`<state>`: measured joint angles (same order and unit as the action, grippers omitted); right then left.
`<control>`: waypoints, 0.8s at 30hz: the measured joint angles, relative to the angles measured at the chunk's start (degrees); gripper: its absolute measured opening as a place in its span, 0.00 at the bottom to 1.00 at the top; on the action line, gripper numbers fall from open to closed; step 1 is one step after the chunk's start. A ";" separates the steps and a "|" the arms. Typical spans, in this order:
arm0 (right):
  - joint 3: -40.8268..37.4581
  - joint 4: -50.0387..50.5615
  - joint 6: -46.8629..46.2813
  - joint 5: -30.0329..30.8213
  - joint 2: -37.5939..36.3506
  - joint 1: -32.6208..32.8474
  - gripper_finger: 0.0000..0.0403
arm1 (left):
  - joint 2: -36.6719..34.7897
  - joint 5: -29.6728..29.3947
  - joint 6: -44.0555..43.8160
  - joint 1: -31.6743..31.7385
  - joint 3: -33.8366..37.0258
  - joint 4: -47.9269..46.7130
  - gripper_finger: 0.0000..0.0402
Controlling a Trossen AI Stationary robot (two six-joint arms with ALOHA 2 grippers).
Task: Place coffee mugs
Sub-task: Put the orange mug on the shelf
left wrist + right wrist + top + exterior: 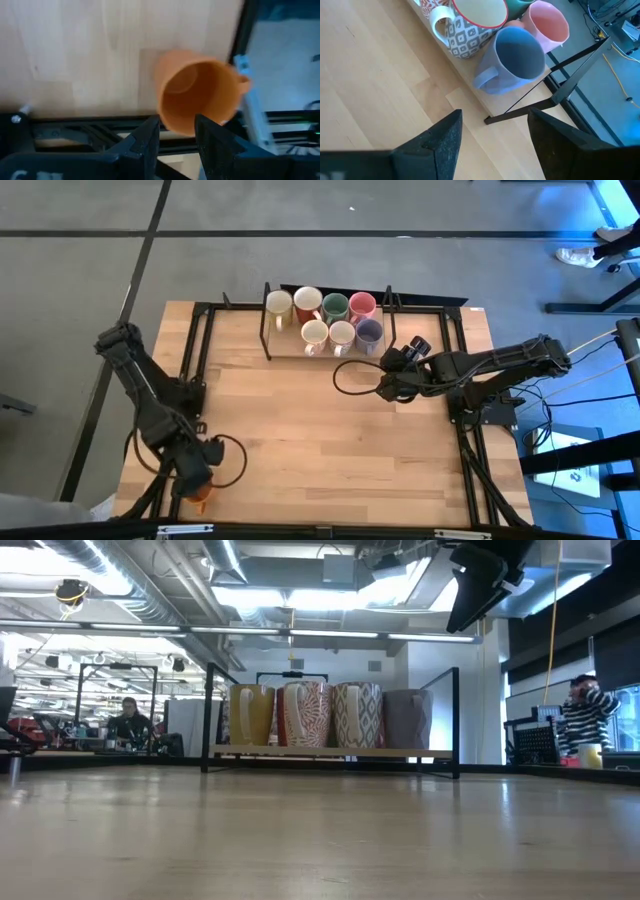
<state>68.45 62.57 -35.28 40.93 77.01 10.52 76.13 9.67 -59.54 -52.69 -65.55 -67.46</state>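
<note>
An orange mug stands at the table's near left corner, its handle turned away from the table's middle. My left gripper hangs open just above its rim; whether a finger touches the rim, I cannot tell. Seven mugs stand in two rows on a tray at the far edge, among them a green one, a pink one and a purple-grey one. My right gripper is open and empty beside the tray's right end.
A black wire frame fences the tray. Black rails run along the table's left, right and far sides. A loose cable loop lies near my right gripper. People sit and stand in the room beyond.
</note>
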 joint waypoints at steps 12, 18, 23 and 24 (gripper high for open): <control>0.00 0.09 0.42 0.00 0.00 -0.02 0.53 | 4.43 -0.16 0.15 -0.66 5.71 7.03 0.29; 0.00 0.20 1.11 0.02 0.00 -0.02 0.53 | 6.89 1.65 -1.38 -0.65 8.89 7.59 0.29; 0.00 0.37 1.11 0.00 0.00 -0.04 0.53 | 8.17 1.36 1.63 -0.65 9.26 10.19 0.27; 0.00 0.37 1.11 0.00 0.00 -0.04 0.53 | 8.42 1.36 2.33 -0.65 9.26 10.70 0.25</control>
<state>68.45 62.94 -34.17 40.93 77.01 10.48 84.55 11.03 -57.20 -53.34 -56.29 -56.76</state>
